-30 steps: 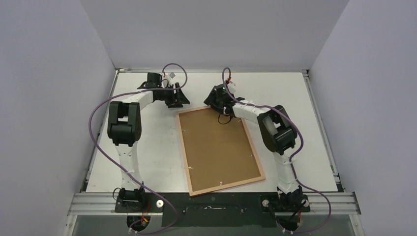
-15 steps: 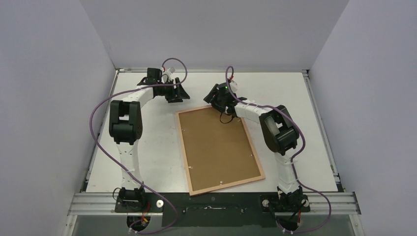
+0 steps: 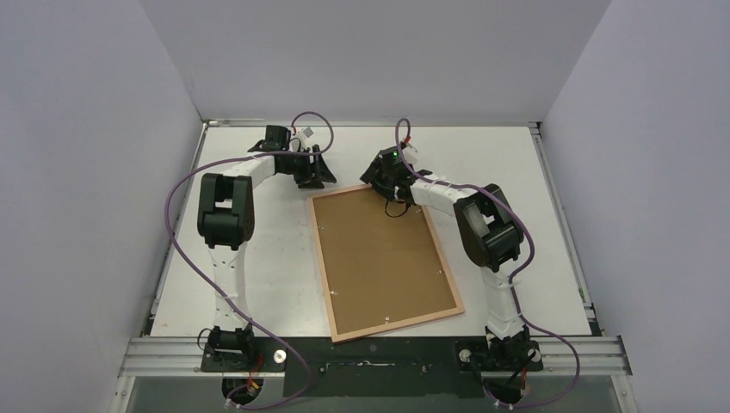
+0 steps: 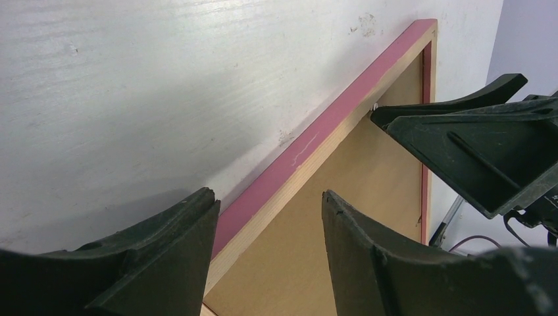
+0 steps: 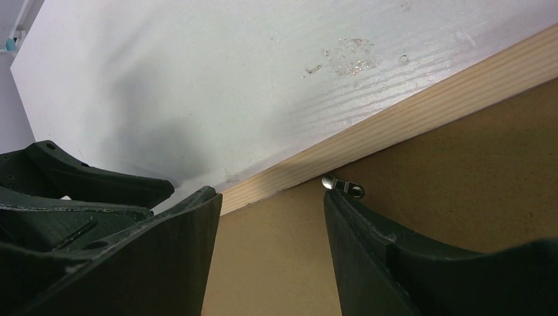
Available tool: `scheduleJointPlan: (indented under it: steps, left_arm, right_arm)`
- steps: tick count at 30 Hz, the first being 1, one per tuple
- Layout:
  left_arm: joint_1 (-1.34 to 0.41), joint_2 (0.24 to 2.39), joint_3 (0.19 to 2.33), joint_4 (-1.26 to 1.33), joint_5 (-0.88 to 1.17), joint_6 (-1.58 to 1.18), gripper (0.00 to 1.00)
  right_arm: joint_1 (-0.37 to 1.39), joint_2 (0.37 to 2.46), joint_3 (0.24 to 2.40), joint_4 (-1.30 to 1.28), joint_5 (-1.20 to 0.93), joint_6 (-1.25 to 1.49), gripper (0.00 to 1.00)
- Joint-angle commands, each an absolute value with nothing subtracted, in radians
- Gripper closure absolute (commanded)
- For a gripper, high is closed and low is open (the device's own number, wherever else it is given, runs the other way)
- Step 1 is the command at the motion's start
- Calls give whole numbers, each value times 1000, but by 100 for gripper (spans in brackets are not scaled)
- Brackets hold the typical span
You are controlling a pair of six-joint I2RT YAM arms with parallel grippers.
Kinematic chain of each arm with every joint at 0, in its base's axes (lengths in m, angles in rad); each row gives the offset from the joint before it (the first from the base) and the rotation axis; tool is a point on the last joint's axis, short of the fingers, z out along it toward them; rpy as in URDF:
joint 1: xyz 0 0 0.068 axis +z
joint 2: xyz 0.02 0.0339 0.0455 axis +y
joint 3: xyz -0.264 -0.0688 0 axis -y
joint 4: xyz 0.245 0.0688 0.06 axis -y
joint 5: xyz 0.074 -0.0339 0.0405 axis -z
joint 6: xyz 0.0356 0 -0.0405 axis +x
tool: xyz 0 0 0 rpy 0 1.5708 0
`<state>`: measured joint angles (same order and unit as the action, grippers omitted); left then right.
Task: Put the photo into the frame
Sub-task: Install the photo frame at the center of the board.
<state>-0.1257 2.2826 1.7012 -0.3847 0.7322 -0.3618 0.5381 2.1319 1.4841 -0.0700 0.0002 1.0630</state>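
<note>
Nearest to us, the silver metal rail at the table's edge carries both arm bases, with purple cables looping up from them. Beyond it, the white table holds the large thin-edged rectangular frame. It lies flat with its light tan wood back upward and is turned a little, so that its near left corner almost reaches the rail. The brown cardboard backing board fills its opening, and whatever lies under that board is hidden from us.

Both arms reach along the frame's long sides to its far end. The black two-finger right gripper sits over the far edge of the frame, near the middle of that edge. In its wrist view the fingers stand apart with nothing between them. The tan rim and the board run across the gap, and a small silver metal tab lies on the board just beside the rim.

The black two-finger left gripper is just off the frame's far left corner, above bare table. Its fingers are likewise spread and hold nothing. Its wrist view shows the frame's pink outer side and tan back through the gap. We cannot tell whether either gripper touches the frame.

The two grippers are near each other, and each appears in the other's wrist view.
</note>
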Motion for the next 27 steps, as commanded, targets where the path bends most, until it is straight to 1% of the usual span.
scheduleJointPlan:
  steps: [1,4,7,13,15,21,24,27]
  left_arm:
    - [-127,2274,1739,-394,733,-337,44]
    - [-127,2272,1727,-394,733,-333,44]
    - [-127,2268,1715,-395,730,-331,45]
    - [-127,2263,1712,-432,702,-312,47]
    - [-126,2259,1709,-441,697,-306,48]
    - [-119,2244,1764,-468,701,-309,48]
    - [-109,2228,1807,-485,697,-322,47]
    - [-100,2201,1832,-501,677,-335,46]
  right_arm:
    - [532,2127,1524,-58,23,1069,41]
    - [532,2129,1520,-58,38,1055,41]
    - [535,2139,1525,-63,111,989,41]
    - [535,2139,1470,40,203,948,42]
    - [535,2139,1461,79,192,949,42]
    - [535,2116,1452,236,34,957,41]
    - [536,2061,1441,234,15,947,41]
    - [522,2003,1422,170,26,946,41]
